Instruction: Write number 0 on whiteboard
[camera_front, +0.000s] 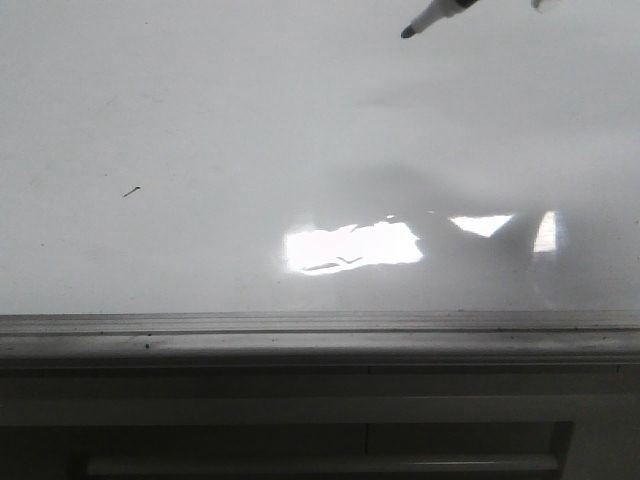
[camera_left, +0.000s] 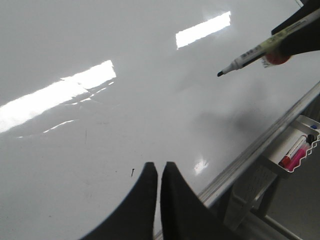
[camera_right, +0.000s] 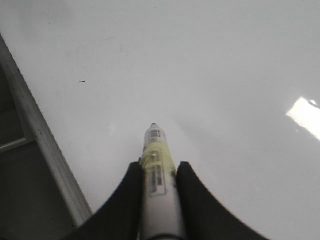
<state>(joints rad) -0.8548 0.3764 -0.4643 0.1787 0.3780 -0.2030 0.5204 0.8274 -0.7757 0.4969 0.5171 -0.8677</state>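
The whiteboard (camera_front: 200, 120) is a glossy white board that fills most of every view; it also shows in the left wrist view (camera_left: 125, 60) and the right wrist view (camera_right: 200, 65). No number 0 shows on it. My right gripper (camera_right: 159, 167) is shut on a white marker (camera_right: 159, 175) with a yellowish band. The marker's black tip (camera_front: 407, 33) hangs above the board at the far right, not touching; the marker also shows in the left wrist view (camera_left: 250, 52). My left gripper (camera_left: 159, 167) is shut and empty, high over the board.
A tiny black dash (camera_front: 131, 191) lies on the left of the board, also in the left wrist view (camera_left: 132, 172) and the right wrist view (camera_right: 82, 81). A grey metal rail (camera_front: 320, 325) runs along the front edge. A tray with red and pink markers (camera_left: 295, 152) hangs beside the board.
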